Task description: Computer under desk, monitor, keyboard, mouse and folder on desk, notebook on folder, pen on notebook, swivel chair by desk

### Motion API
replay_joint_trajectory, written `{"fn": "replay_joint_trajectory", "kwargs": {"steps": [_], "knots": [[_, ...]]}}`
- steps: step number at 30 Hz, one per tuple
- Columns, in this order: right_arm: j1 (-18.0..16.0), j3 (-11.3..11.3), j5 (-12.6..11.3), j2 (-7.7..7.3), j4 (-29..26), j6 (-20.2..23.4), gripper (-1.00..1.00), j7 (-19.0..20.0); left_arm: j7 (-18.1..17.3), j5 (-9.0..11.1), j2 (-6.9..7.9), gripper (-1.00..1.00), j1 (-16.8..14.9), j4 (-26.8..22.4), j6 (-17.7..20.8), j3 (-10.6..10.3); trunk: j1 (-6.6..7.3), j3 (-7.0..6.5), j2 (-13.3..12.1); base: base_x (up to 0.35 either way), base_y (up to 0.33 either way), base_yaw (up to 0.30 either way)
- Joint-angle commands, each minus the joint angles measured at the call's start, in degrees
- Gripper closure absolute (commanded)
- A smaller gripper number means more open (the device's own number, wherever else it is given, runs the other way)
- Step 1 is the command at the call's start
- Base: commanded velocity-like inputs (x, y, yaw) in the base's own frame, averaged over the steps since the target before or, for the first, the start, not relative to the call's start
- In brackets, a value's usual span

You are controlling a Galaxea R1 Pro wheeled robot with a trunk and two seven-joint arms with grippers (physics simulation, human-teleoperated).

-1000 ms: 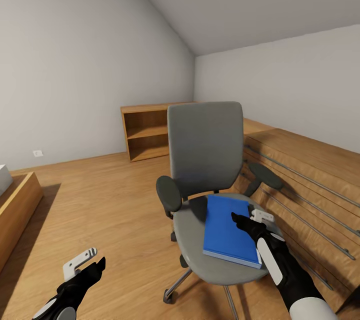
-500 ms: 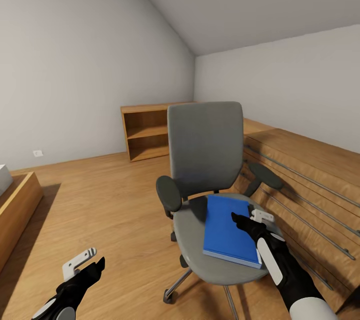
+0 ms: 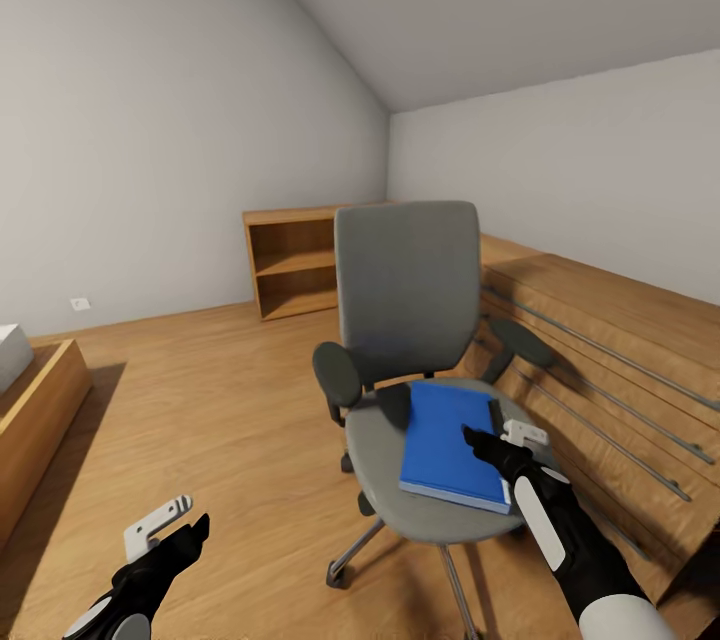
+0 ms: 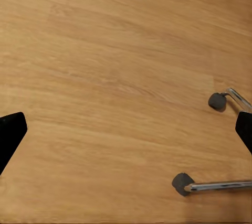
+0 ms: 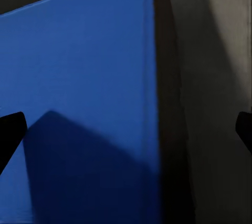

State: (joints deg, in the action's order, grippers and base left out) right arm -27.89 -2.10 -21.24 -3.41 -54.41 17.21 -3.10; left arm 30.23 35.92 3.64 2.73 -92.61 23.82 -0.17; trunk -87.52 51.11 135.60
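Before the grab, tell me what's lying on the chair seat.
A blue folder lies flat on the grey chair seat, with the right gripper over its right edge. Anything under the folder is covered.

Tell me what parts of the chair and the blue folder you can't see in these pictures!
- Swivel chair: in the head view, the seat and the right arm cover most of its legs.
- Blue folder: the right gripper covers part of its right side in the head view; the right wrist view cuts it off at the edges.
- Wheels: the left wrist view cuts off the rest of the chair.
- White thing on the wooden ledge: cut by the head view's edge, unidentifiable.
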Motion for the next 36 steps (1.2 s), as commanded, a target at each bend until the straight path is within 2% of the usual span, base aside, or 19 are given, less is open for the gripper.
{"fn": "replay_joint_trajectory", "kwargs": {"steps": [1, 8, 24, 29, 36], "knots": [[0.03, 0.08, -0.65, -0.02, 0.00, 0.28, -1.00, -0.37, 0.36, 0.47, 0.03, -1.00, -0.01, -0.11, 0.16, -0.01, 0.02, 0.06, 0.02, -0.225, -0.001, 0.000], [0.03, 0.08, -0.65, -0.02, 0.00, 0.28, -1.00, -0.35, 0.36, 0.47, 0.04, -1.00, -0.01, -0.11, 0.17, -0.01, 0.02, 0.06, 0.02, -0.196, 0.000, 0.000], [0.03, 0.08, -0.65, -0.11, 0.00, 0.28, -1.00, -0.32, 0.41, 0.48, -0.09, -1.00, -0.01, -0.11, 0.24, -0.20, 0.02, 0.06, 0.02, -0.013, 0.000, 0.000], [0.03, 0.08, -0.65, -0.11, 0.00, 0.28, -1.00, -0.32, 0.49, 0.47, -0.11, -1.00, -0.01, -0.11, 0.19, -0.19, -1.08, 0.96, 2.02, 0.000, 0.000, 0.000], [0.03, 0.08, -0.65, -0.11, 0.00, 0.32, -1.00, -0.32, 0.55, 0.50, -0.12, -1.00, -0.01, -0.11, 0.17, -0.06, -1.08, 0.96, 2.02, 0.000, 0.000, 0.000]]}}
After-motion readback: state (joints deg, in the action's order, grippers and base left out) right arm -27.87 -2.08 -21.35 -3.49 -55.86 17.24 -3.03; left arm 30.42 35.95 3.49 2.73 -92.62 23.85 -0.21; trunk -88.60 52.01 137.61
